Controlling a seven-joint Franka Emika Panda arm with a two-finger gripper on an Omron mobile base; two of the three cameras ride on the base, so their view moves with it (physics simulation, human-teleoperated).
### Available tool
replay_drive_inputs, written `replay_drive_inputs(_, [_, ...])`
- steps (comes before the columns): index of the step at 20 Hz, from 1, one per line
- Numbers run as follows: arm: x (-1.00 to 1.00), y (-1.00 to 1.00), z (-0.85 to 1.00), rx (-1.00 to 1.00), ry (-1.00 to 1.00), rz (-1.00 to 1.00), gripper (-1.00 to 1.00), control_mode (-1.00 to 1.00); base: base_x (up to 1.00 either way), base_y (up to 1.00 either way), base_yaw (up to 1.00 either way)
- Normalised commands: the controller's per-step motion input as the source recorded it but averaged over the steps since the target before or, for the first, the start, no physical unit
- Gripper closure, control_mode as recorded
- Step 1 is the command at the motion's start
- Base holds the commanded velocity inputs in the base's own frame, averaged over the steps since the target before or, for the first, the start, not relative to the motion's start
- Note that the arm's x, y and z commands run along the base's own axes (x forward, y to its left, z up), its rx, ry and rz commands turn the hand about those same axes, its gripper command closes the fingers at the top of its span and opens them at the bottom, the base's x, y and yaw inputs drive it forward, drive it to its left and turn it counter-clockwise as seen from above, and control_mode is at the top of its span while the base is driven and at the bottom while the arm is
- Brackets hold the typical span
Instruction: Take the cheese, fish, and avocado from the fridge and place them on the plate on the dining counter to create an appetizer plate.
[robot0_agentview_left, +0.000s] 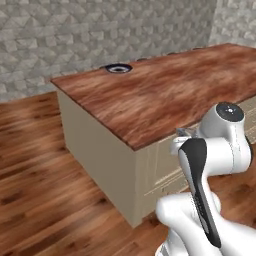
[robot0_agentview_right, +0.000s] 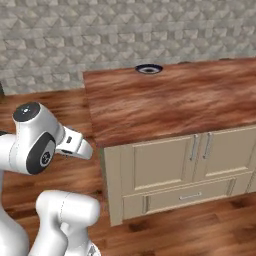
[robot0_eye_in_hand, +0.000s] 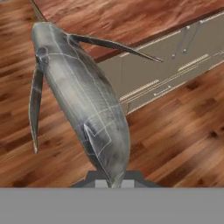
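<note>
Claw (robot0_eye_in_hand: 112, 181) clamped on fish (robot0_eye_in_hand: 83, 100), beside dining counter (robot0_agentview_left: 165, 95)

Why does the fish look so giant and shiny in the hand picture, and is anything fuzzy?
Hand view: the fish hangs right at the lens from the shut gripper, so it looms large, with soft pale sheen on its grey skin. Left base view: the plate on the dining counter looks small and slightly blurry. Right base view: even light, no glare.
</note>
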Motion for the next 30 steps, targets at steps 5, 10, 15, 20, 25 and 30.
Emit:
replay_drive_inputs(5, [0.0, 0.0, 0.0, 0.0, 0.0, 0.0, 1.0, 1.0, 0.0, 1.0, 0.36])
replay_drive_inputs(10, [0.0, 0.0, 0.0, 0.0, 0.0, 0.0, 1.0, 1.0, 0.55, 0.95, 0.37])
replay_drive_inputs(15, [0.0, 0.0, 0.0, 0.0, 0.0, 0.0, 1.0, 1.0, 1.0, 0.38, 0.2])
replay_drive_inputs(20, [0.0, 0.0, 0.0, 0.0, 0.0, 0.0, 1.0, 1.0, 1.0, 0.0, -0.11])
replay_drive_inputs(25, [0.0, 0.0, 0.0, 0.0, 0.0, 0.0, 1.0, 1.0, 1.0, 0.24, -0.34])
replay_drive_inputs(30, [0.0, 0.0, 0.0, 0.0, 0.0, 0.0, 1.0, 1.0, 1.0, 0.48, -0.37])
